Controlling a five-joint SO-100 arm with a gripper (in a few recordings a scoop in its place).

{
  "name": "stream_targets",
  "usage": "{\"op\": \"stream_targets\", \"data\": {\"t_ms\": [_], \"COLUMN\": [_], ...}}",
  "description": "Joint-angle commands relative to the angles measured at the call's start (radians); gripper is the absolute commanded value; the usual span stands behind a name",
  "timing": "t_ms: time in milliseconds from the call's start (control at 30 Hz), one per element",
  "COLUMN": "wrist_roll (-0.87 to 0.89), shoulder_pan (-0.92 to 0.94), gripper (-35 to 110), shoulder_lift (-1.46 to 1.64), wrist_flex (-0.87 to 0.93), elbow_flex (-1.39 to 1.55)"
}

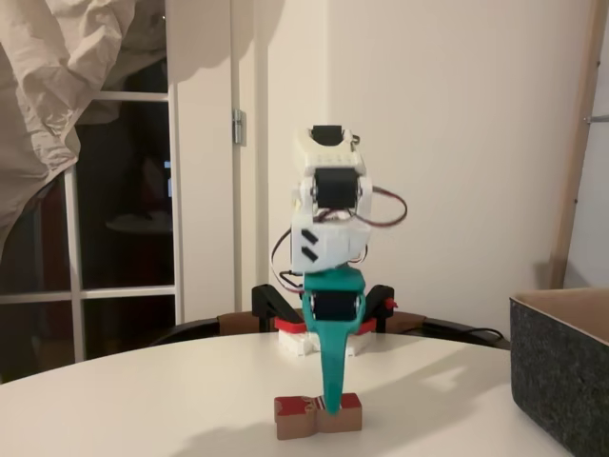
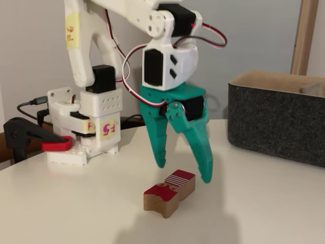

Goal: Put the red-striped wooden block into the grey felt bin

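Home room: round white table point(image 1: 143, 400), glazed door point(image 1: 124, 219), cloth draped above point(image 1: 67, 67), plain walls.

Setting. A round white table point(image 1: 143, 390) stands before cream-white walls point(image 1: 447, 143). In a fixed view, a glazed door point(image 1: 124, 219) with white bars shows darkness outside; a metal hinge point(image 1: 239, 126) sits on its frame, and crumpled pale cloth point(image 1: 67, 67) hangs at upper left. A light wooden post point(image 2: 303, 35) rises at right in both fixed views. Soft shadows fall on the tabletop.
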Motion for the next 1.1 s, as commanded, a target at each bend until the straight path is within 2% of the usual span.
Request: {"op": "stream_targets", "data": {"t_ms": [0,400,1067], "wrist_roll": [-0.003,-0.003,-0.063], "shoulder_pan": [0.026,0.078,0.063], "gripper": [31,31,30], "shoulder_lift": [-0.002,-0.067,-0.167], "wrist_flex": [-0.002,0.002,-0.012], "elbow_flex": [-0.023,-0.018,-0.017]}}
